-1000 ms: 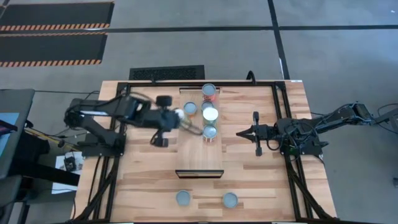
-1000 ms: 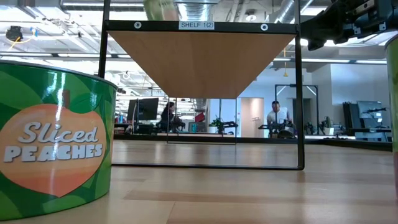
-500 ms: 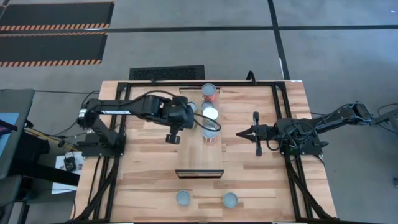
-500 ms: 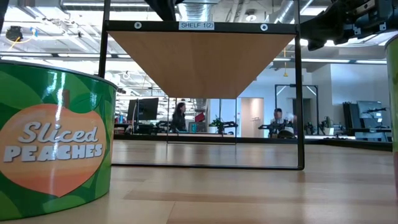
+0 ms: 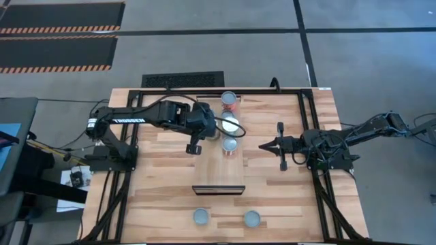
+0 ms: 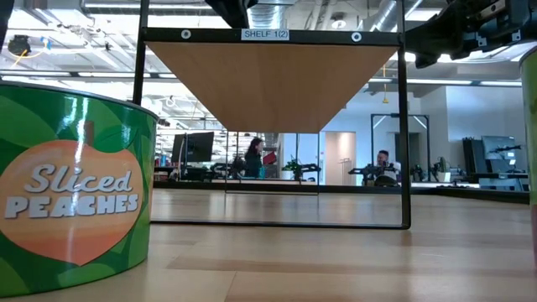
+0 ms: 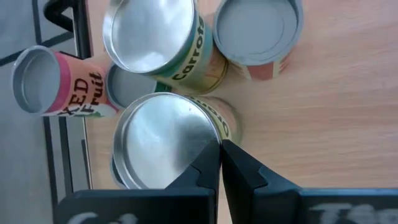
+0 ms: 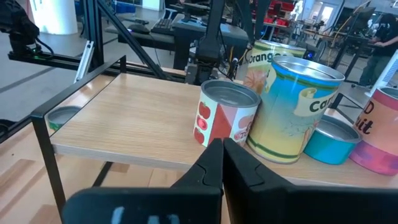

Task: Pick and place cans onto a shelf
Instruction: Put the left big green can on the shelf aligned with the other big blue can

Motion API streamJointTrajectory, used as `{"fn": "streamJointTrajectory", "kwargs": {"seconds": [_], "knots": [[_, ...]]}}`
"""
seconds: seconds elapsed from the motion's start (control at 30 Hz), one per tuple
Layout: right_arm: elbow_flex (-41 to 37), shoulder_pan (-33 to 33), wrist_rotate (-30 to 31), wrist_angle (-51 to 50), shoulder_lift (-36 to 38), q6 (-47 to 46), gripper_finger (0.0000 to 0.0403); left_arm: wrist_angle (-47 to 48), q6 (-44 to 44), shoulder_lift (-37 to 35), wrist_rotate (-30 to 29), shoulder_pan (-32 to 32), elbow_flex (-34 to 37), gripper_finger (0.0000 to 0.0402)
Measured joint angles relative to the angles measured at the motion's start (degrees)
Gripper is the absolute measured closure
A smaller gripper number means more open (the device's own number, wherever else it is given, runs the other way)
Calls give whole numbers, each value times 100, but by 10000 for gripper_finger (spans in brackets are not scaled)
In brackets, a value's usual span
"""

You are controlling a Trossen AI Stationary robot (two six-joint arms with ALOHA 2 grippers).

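Observation:
Several cans stand at the far end of the light-wood shelf (image 5: 218,170): a pink mixed-fruit can (image 5: 229,101), a carrots can (image 5: 230,124), a red tomato can (image 5: 230,145), a low teal can (image 7: 127,87) and an oranges can (image 7: 165,146). My left gripper (image 7: 219,146) is shut and empty above the shelf (image 5: 218,131), its fingertips at the oranges can's rim. My right gripper (image 5: 262,145) is shut and empty, level with the shelf on its right side, pointing at the tomato can (image 8: 227,121). Two more cans (image 5: 201,216) (image 5: 252,218) stand on the tabletop near its near edge. My left gripper's shut fingertips (image 7: 211,152) stand over the edge of the oranges can's silver top (image 7: 205,134), coming from above. I cannot tell whether they touch it.
The shelf's near half (image 8: 124,118) is bare wood. Its black frame posts (image 6: 405,126) stand on the planked tabletop (image 5: 157,190). The peaches can (image 6: 71,210) fills the low view's left. People move in the room beyond the table.
My left arm has reached toward the table's right edge, from beside the shelf's left side to over the far cans. A yellowish can that showed above the shelf's left part in the low view a second ago no longer shows there. My right arm has kept still.

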State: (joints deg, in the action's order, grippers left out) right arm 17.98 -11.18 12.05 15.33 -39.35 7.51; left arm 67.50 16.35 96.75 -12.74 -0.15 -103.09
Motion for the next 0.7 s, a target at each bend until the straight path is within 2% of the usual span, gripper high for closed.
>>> {"fn": "streamJointTrajectory", "kwargs": {"seconds": [0.3,0.7], "knots": [[0,0,0,-4,0,0,384,-59,-56,0,-29,69,0,401],[0,0,0,-7,0,-2,386,33,-101,0,-70,64,0,374]]}}
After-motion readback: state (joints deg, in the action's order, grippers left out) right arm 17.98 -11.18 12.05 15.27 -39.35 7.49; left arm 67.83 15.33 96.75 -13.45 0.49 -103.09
